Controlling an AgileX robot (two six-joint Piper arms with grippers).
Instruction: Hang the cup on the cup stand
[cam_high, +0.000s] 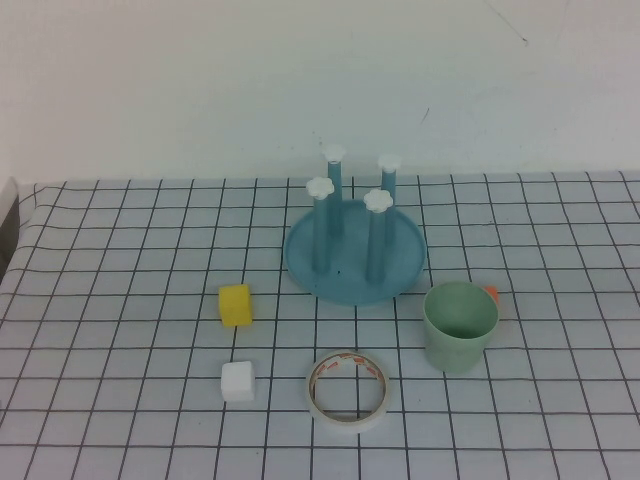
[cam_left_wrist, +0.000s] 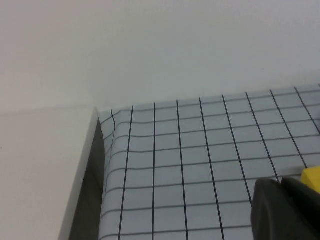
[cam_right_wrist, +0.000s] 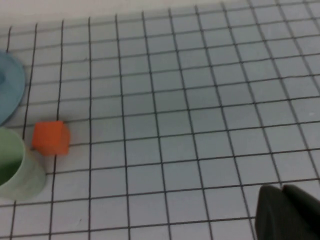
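Waiting clenched and empty, my right gripper (cam_right_wrist: 282, 212) must first approach the upright cup (cam_high: 460, 326) beside the cup stand (cam_high: 355, 250).

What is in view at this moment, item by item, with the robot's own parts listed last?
cup stand: one, blue round base with four upright pegs capped in white, middle of the table.
cup: one, pale mint green, upright with mouth up, just right of and nearer than the stand.
orange block: one, orange, beside the cup on its far side.
yellow block: one, yellow, left of the stand.
white block: one, white, nearer than the yellow block.
tape roll: one, whitish, lying flat at the near edge.
table: one, white cover with black grid.
left gripper: shut, holding nothing, near the table's left edge.
right gripper: shut, holding nothing, above bare grid right of the cup.
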